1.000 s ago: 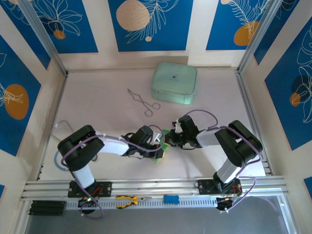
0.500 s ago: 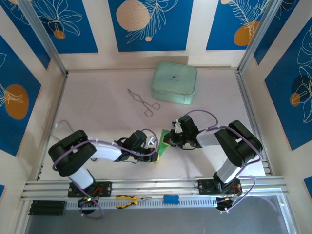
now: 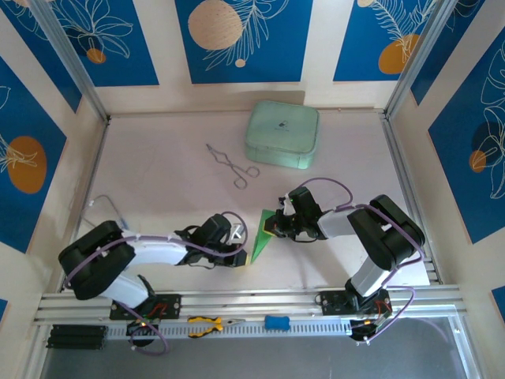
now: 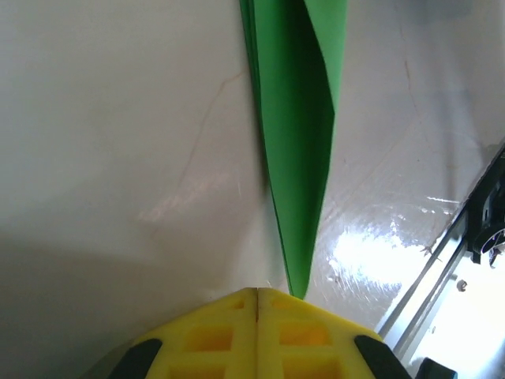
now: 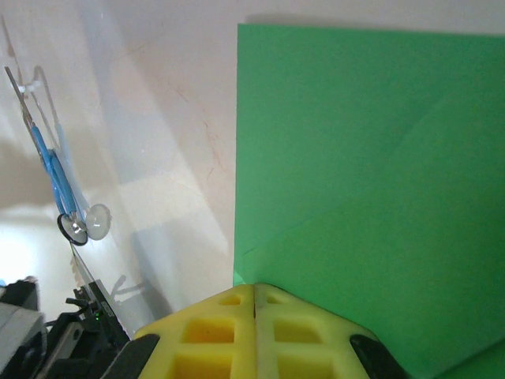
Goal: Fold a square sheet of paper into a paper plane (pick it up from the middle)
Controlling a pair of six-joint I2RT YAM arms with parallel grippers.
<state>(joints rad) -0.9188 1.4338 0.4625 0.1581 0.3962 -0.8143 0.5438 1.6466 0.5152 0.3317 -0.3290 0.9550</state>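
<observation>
Blue wall panels [image 3: 245,39] with white leaves and orange discs enclose a pale, glossy table [image 3: 158,189].

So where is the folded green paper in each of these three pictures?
Top external: the green paper lies at centre, toward the near edge of the pale table.
Left wrist: the paper is a narrow wedge from the top edge down to the yellow left end effector.
Right wrist: the paper is a broad creased sheet across the right half.
Shared landmark: the pale table beneath it.

The table [image 3: 158,189] bears a mint-green case [image 3: 282,135], metal tongs [image 3: 231,164], folded green paper [image 3: 257,241].
</observation>
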